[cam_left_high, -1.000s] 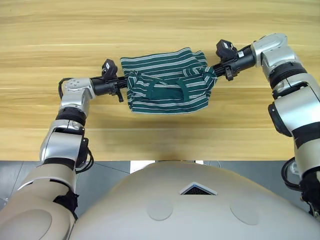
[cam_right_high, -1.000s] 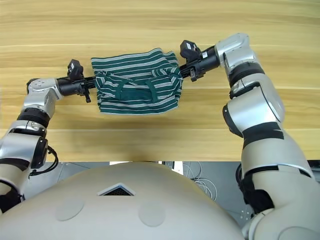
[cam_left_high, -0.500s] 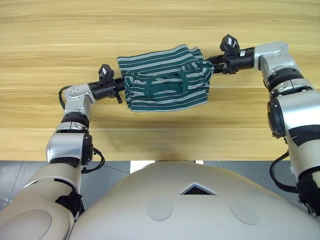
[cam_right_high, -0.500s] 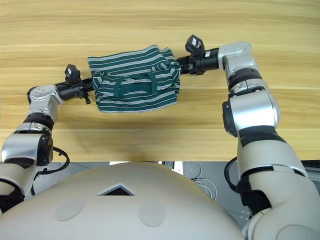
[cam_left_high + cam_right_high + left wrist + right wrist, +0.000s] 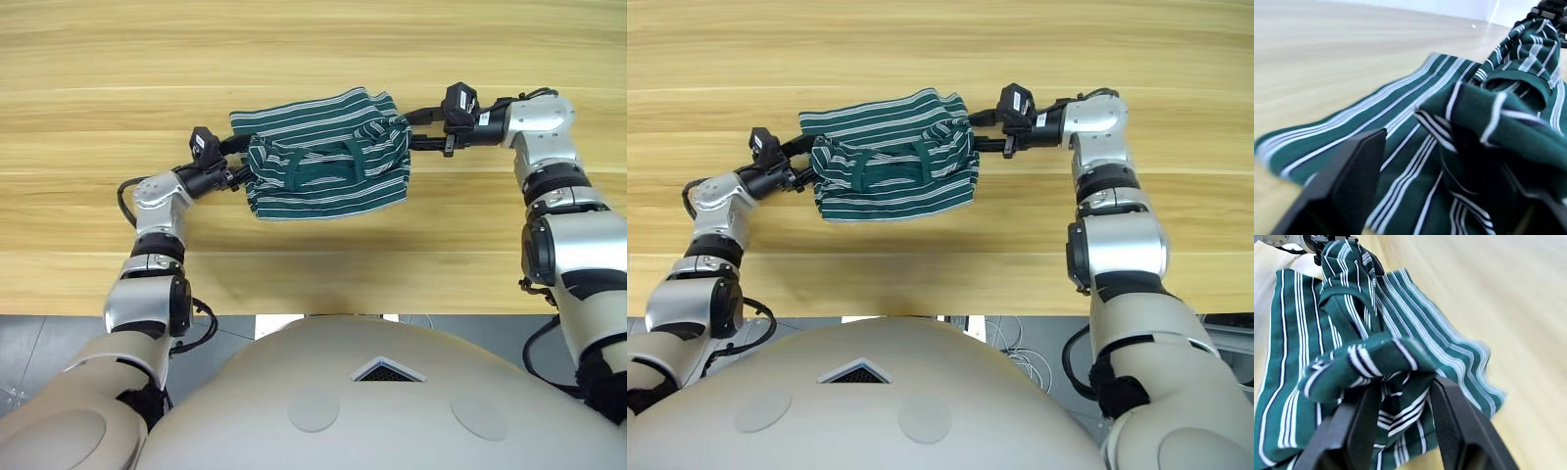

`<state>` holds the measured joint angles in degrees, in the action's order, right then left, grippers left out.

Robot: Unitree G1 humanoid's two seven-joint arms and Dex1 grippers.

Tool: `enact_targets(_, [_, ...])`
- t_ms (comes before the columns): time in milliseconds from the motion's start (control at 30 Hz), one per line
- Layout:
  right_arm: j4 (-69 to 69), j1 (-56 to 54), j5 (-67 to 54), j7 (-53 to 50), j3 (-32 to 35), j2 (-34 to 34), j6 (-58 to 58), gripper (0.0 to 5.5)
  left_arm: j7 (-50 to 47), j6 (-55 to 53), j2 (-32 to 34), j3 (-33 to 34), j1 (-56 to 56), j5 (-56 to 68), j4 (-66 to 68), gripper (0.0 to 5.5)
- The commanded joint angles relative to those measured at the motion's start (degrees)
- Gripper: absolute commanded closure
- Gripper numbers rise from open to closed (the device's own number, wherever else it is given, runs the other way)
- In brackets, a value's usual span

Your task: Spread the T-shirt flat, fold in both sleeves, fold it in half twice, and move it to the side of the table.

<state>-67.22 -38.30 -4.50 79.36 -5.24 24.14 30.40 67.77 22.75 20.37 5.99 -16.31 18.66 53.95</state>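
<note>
A pale wooden table [image 5: 313,49] carries the scene. In its middle lies the green striped T-shirt [image 5: 328,191], already folded small, with the upper layer bunched and raised at both side edges. The left gripper [image 5: 241,163] is placed at its left edge and the right gripper [image 5: 411,131] at its right edge. Compared with a second ago, both wrists have been turned outward and the fingers [image 5: 1449,421] have been opened. They are now held apart, with the raised folds between them but not pinched, although this is less clearly shown for the left gripper. The T-shirt itself has been shifted only a little. It is judged that a fold has just been released. The flattening and the move to the side are not yet done.
</note>
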Motion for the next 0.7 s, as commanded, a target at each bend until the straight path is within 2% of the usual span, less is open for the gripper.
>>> enact_targets(33, [6.5,3.5,0.6,-3.0,0.9,1.4,5.9,3.71,1.1,-0.6,0.1,2.7,5.5,3.7,-8.6,2.17])
enact_targets(233, [18.5,10.5,12.4,-14.5,-4.8,4.6,16.9,3.71,-3.8,2.3,0.1,0.7,16.8,-0.2,-23.3,2.17])
enact_targets(467, [26.3,13.1,14.3,-22.2,-4.8,8.9,18.6,3.71,-10.4,5.5,0.2,1.0,22.2,-2.3,-28.3,2.17])
enact_targets(700, [42.8,17.9,20.2,-27.3,-7.8,12.2,18.7,3.71,-24.2,7.4,-3.0,-4.0,26.7,-13.2,-41.9,2.17])
